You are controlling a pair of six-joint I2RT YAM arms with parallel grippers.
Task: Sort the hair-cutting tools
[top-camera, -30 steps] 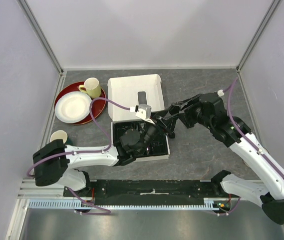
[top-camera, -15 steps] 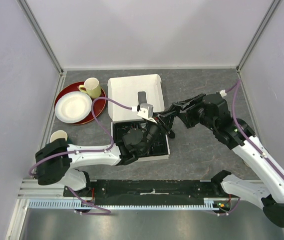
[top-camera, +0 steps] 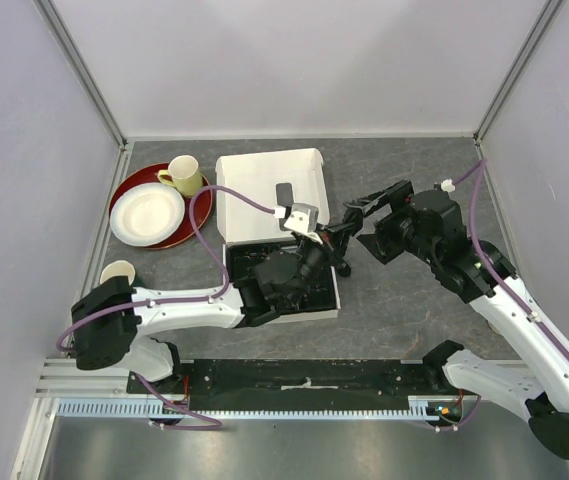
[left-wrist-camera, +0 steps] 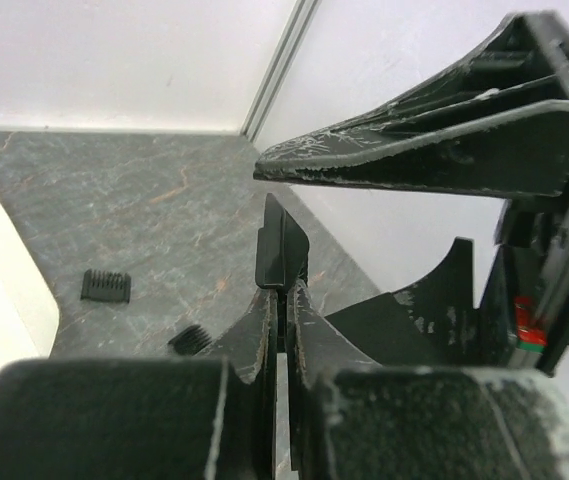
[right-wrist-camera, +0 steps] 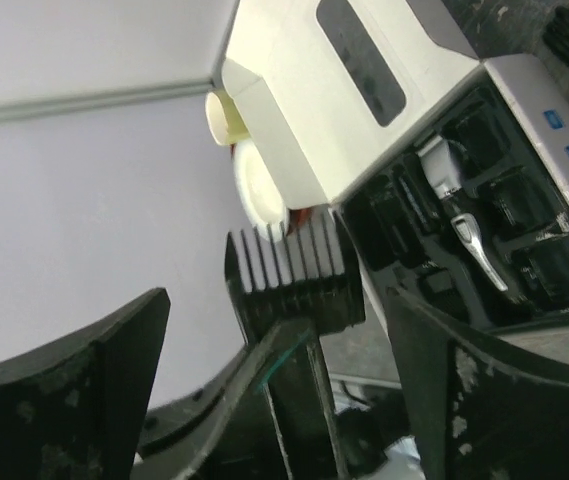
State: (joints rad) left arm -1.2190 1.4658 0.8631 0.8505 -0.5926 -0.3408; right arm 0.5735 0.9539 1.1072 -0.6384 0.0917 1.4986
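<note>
We see the left gripper (left-wrist-camera: 281,300) with its fingers drawn together on a small black blocky comb attachment (left-wrist-camera: 281,245). It pinches the comb by its lower edge and holds it in the air, just past the right side of the white cardboard box (top-camera: 269,185). From the right wrist view the comb stands with its teeth pointing up.

The right gripper (top-camera: 356,222) faces it with its fingers (right-wrist-camera: 74,380) spread wide. One is on each side of the comb, and we see a gap between each finger and the comb, so they grip nothing.

The black-and-silver electric clipper (right-wrist-camera: 459,205) lies in a pocket of the black moulded tray (right-wrist-camera: 524,270) inside the box, whose lid is folded back. Other dark pieces sit in the pockets around it, but we cannot tell what each one is.

Two more combs rest on the grey stone-patterned table (top-camera: 404,165). A flat black comb piece (left-wrist-camera: 104,285) lies just beside the box's flap. A second dark comb piece (left-wrist-camera: 192,340) lies nearer the left gripper, partly hidden behind its finger.

At the far left of the table we see a round red plate (top-camera: 176,241). It carries a white plate (top-camera: 147,213) and a yellow-green mug (top-camera: 184,177). A pale cup (top-camera: 117,272) stands close to the left arm's shoulder.
</note>
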